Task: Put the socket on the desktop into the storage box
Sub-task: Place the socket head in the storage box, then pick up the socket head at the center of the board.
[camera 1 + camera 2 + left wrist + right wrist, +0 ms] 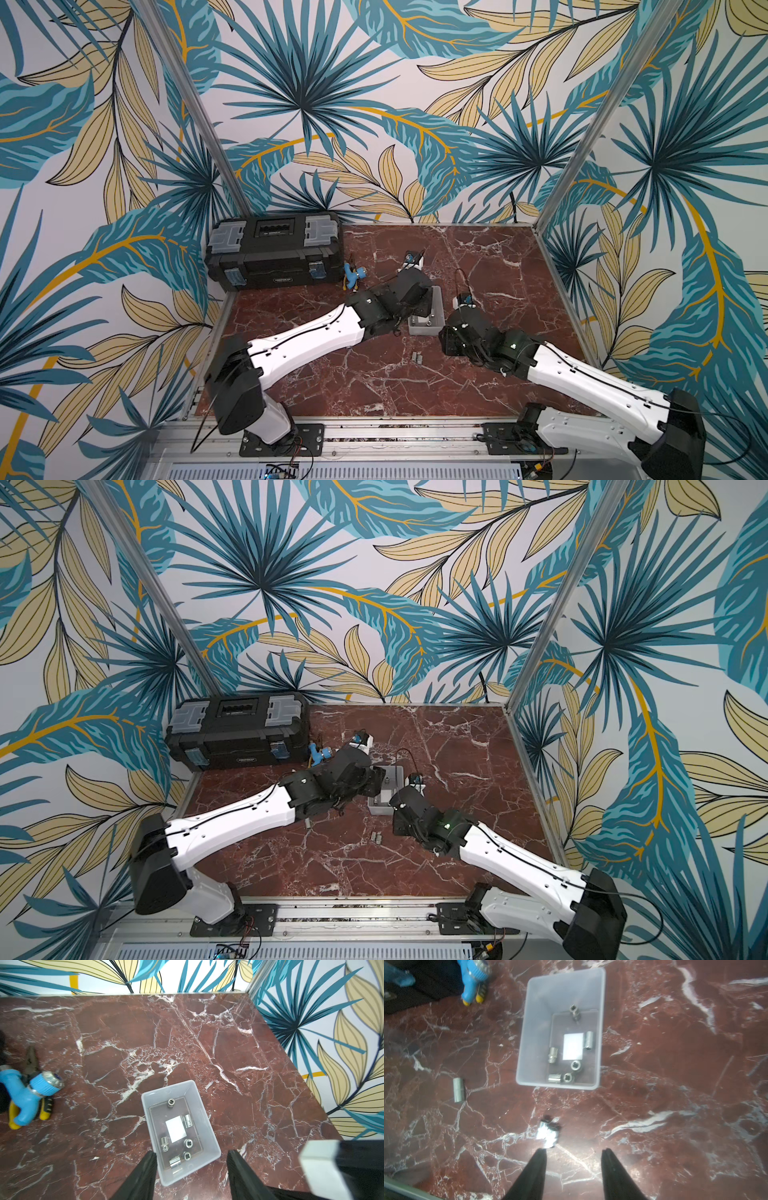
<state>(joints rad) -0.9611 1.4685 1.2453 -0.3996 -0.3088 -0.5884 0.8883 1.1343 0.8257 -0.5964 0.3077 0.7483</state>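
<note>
Red-brown marble desktop (498, 257) amid leaf-patterned walls (374, 83)

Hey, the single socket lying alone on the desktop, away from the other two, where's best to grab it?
Take the lone socket across the middle of its barrel, probably straight down from above, jaws on its two long sides. It lies on its side on the desktop, nothing touching it.

From high on the near side, we look down and toward the far wall (374, 124) in both top views, taking in the whole desktop (498, 270). Our left wrist camera sits close above the storage box (202, 1118), facing far right. The right wrist one looks down from just nearer, sharing that box.
</note>
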